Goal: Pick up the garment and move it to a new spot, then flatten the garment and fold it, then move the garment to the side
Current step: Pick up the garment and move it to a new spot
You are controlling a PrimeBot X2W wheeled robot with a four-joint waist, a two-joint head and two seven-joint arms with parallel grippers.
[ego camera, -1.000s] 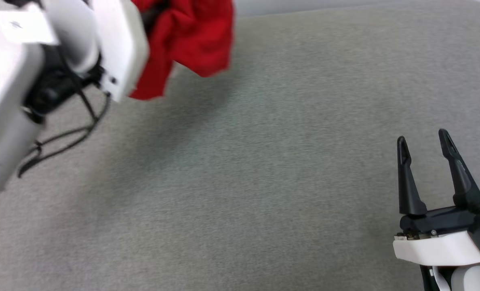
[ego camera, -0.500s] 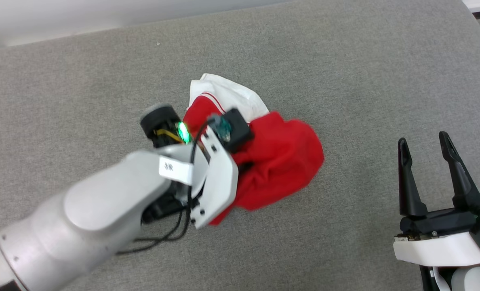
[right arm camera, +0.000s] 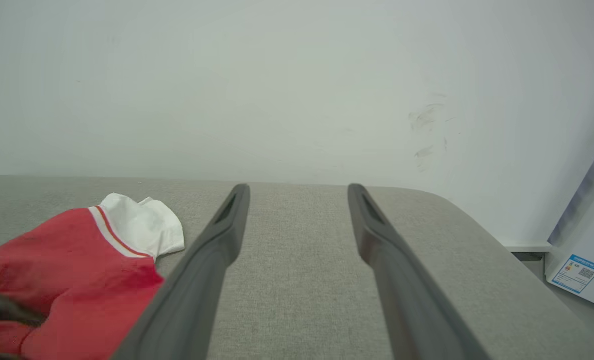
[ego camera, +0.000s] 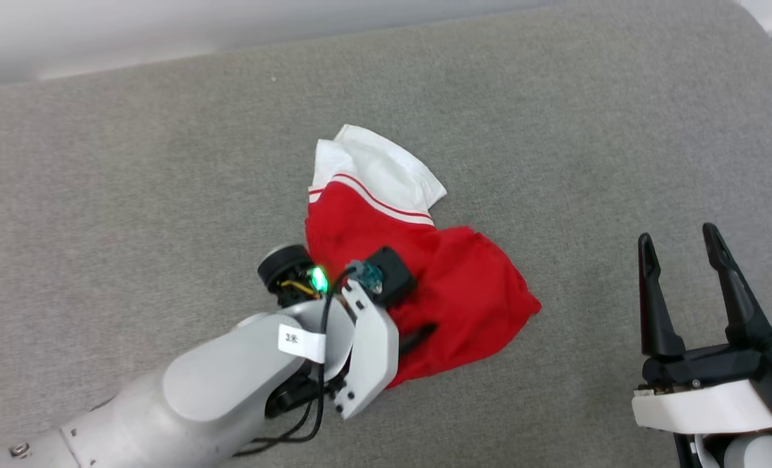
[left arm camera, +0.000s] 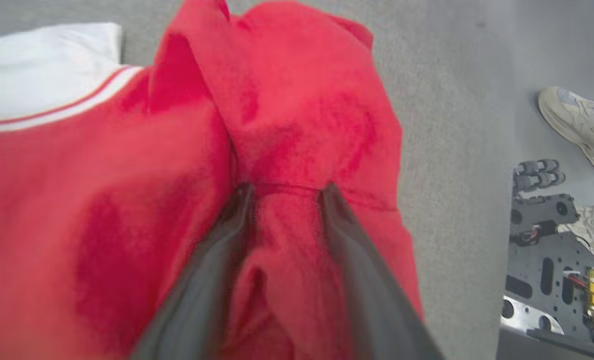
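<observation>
Since the soft red jersey shirt (ego camera: 451, 286) lies in a crumpled heap near the middle of the wide grey cloth-covered surface (ego camera: 165, 162), I think this is its new spot. The job now is to leave it there well.

My left pincer (left arm camera: 284, 190) sits low on the near part of the heap, with a red fold bunched between its two dark fingers (left arm camera: 227, 225). They stand a little apart, but I cannot tell if they pinch the fold or just sit loose beside it. My right pincer (ego camera: 678, 233) is wide and holds nothing, well apart from the shirt, over bare grey cloth.

To do this well, I want the left fingers fully apart first. Then I lift straight up, slowly, so the fold does not catch and ride up. The white short sleeve (ego camera: 379, 166) lies on the far side, a good edge to look for when I flatten.
</observation>
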